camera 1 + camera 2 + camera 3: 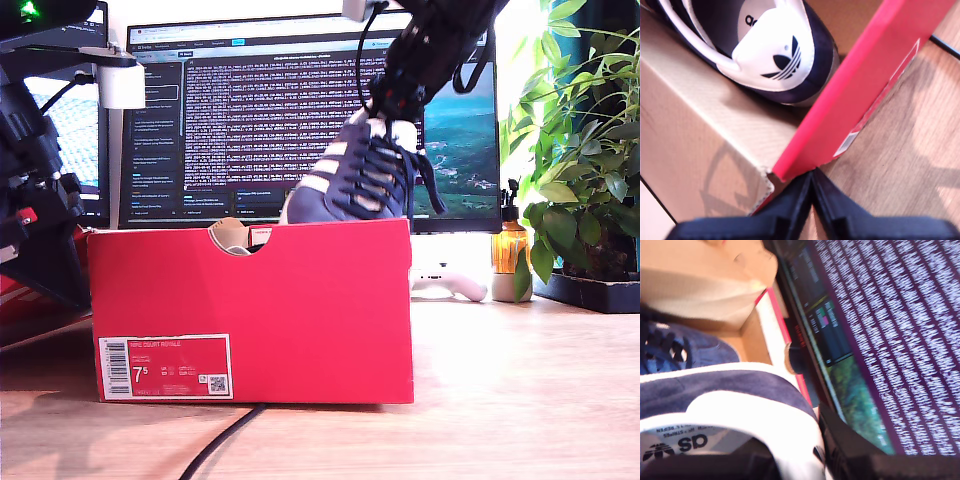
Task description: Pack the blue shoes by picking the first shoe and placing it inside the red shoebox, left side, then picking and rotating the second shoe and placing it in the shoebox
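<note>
The red shoebox (300,310) stands mid-table with its size label (166,366) facing the exterior camera. One blue shoe (775,50) lies inside it, its trefoil heel near the box's corner; it shows again as the laced shoe (675,350) in the second wrist view. My second gripper (393,108) is shut on the other blue shoe (355,175) at its heel end, holding it tilted over the box toward the exterior view's right, its lower part behind the front wall. My first gripper (812,176) is shut on nothing, just outside the box's wall (865,85).
A monitor (260,110) stands behind the box. A plant (580,150), an orange bottle (510,250) and a white controller (450,285) sit at the exterior view's right. A black cable (225,445) runs under the box front. Beige paper (230,235) shows in the notch.
</note>
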You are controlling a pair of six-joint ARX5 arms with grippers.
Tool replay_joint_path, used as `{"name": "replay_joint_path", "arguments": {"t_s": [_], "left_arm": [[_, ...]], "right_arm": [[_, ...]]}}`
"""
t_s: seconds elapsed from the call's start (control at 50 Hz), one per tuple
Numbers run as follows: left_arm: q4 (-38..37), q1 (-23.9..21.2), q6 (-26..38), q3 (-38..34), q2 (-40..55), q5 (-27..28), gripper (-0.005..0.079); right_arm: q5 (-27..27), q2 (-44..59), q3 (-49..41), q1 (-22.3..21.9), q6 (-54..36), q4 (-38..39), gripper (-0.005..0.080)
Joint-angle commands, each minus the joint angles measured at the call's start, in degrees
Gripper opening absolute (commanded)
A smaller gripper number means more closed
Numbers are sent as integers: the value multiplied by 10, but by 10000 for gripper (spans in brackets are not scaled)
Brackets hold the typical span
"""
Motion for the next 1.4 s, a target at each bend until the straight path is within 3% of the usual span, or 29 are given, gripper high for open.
{"name": "replay_joint_path", "arguments": {"t_s": [0.0,0.84,0.98,1.14,1.38], "left_arm": [[5,-2,0,-5,3,3,-17],[17,-2,1,-5,3,3,-17],[17,-2,1,-5,3,3,-17],[17,-2,1,-5,3,3,-17],[17,-2,1,-5,3,3,-17]], "right_arm": [[-6,9,9,4,6,14,-13],[10,56,9,24,-9,-50,-10],[16,56,9,25,-21,-58,95],[16,56,9,26,-19,-56,116],[23,56,9,29,-19,-46,250]]}}
